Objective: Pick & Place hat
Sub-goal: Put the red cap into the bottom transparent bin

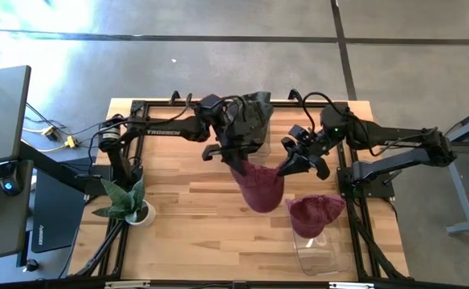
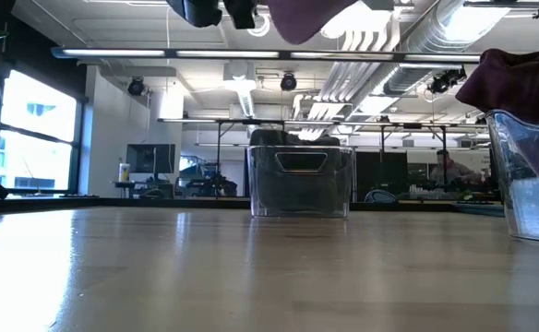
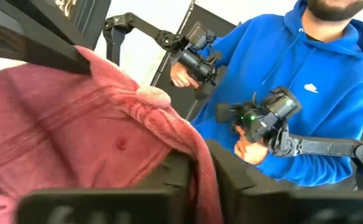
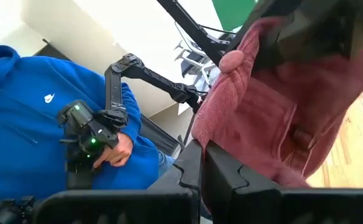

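A maroon hat (image 1: pixel 260 191) hangs above the middle of the table between my two grippers; its top button (image 3: pixel 153 96) shows in both wrist views. My left gripper (image 1: pixel 233 160) is shut on its left side, and my right gripper (image 1: pixel 287 166) is shut on its right side. In the low view only the hat's lower end (image 2: pixel 306 18) shows, high above the tabletop. A second maroon hat (image 1: pixel 316 210) lies in a clear container (image 1: pixel 315 245) at the near right. My left gripper pinches the hat's cloth edge (image 3: pixel 200 158) between its two fingers, coming level from the table's left. The hat is lifted clear and sags below the fingers. My right gripper pinches the opposite edge (image 4: pixel 200 134) between its two fingers, level from the table's right. The cloth hangs slack, clear of the table.
A clear bin (image 1: pixel 254 108) with dark hats stands at the far middle, also in the low view (image 2: pixel 299 180). A potted plant (image 1: pixel 126 201) stands near the left edge. A person in a blue hoodie (image 3: pixel 281 68) holds hand controllers beyond the table.
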Robot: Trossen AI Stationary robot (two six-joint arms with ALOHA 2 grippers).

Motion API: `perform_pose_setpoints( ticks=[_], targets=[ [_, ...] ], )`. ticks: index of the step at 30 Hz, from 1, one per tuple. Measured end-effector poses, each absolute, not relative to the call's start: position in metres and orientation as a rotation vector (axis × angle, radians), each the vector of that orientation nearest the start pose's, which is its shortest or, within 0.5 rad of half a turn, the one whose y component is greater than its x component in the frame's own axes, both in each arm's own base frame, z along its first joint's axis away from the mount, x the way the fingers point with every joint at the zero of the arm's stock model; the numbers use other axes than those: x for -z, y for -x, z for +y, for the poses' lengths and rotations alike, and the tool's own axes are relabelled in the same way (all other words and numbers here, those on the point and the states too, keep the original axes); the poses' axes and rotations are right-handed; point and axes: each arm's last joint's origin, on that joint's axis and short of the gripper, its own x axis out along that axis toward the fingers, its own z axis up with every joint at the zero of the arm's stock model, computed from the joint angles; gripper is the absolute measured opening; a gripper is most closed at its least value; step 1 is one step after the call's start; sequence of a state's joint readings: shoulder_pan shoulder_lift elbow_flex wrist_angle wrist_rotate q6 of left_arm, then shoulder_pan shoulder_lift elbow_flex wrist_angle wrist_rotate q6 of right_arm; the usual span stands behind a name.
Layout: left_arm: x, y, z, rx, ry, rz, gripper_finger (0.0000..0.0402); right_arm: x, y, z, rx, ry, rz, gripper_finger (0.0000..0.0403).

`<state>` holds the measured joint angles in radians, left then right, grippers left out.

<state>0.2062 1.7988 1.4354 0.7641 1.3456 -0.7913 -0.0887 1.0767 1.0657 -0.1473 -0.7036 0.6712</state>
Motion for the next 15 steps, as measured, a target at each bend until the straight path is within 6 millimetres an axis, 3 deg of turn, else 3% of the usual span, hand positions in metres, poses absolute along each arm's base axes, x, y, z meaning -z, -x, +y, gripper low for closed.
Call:
perform_pose_setpoints(
  ticks=[2, 7, 11, 15],
  targets=[
    [-0.366, -0.389, 0.059, 1.15, 0.398, 0.153, 0.0013, -0.378, -0.23, -0.002, -0.532, -0.71, 0.351, 0.0002],
    [-0.371, -0.383, 0.069, 1.125, 0.394, 0.142, 0.0014, -0.378, -0.231, 0.0, -0.482, -0.741, 0.351, 0.0015],
    [-0.377, -0.379, 0.067, 1.142, 0.373, 0.137, 0.0004, -0.38, -0.229, -0.005, -0.503, -0.745, 0.346, 0.007],
    [-0.373, -0.381, 0.064, 1.158, 0.409, 0.177, 0.0003, -0.382, -0.226, -0.018, -0.485, -0.728, 0.31, 0.0148]
  ],
)
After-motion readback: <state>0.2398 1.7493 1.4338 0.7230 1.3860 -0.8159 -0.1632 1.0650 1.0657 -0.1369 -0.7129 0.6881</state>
